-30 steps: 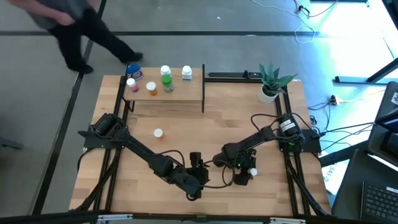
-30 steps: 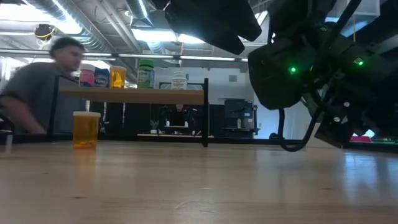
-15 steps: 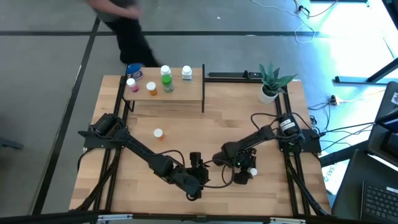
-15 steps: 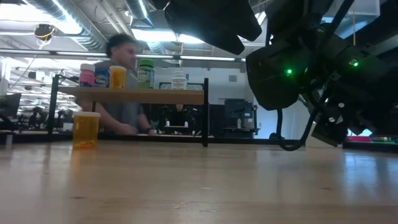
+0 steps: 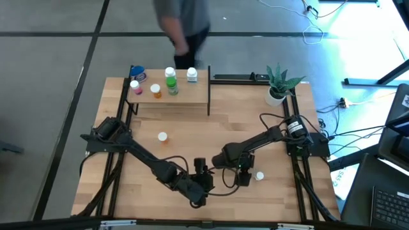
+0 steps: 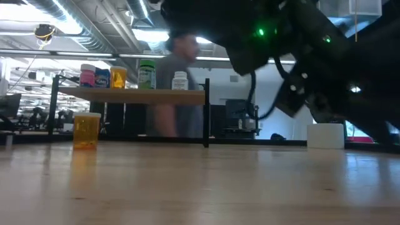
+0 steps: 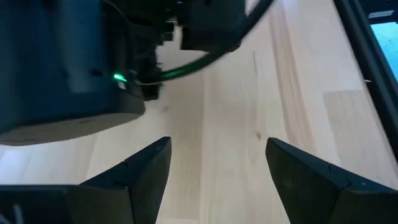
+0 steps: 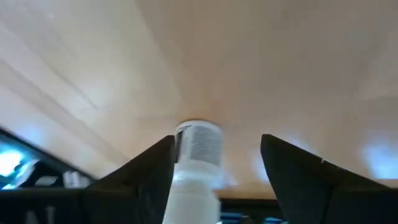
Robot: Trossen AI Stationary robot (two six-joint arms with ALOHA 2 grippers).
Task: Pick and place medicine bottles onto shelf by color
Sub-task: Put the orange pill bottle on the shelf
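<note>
White bottle [image 5: 259, 175] standing on the worktop [image 5: 217, 128] just beside the right jaws [image 5: 243, 178], on their outer side, apart from them; seen again in the right wrist view [image 8: 198, 163] between the two dark fingers [image 8: 298, 174], ungripped. Right jaws spread wide, holding nothing. Left jaws [image 5: 202, 171] close by, toward the middle of the near edge, also spread wide and empty, bare wood between the fingers [image 7: 140, 171]. Orange bottle [image 5: 163, 137] alone on the worktop, well apart from both jaws, toward the shelf [image 5: 169, 96]. On the shelf, farthest from the jaws: pink bottle [image 5: 135, 86], blue bottle [image 5: 138, 73], another orange bottle [image 5: 155, 91], green bottle [image 5: 171, 81], white bottle [image 5: 192, 75]. Potted plant [image 5: 278, 83] at the far right corner. Person [image 5: 185, 29] passing behind the shelf
</note>
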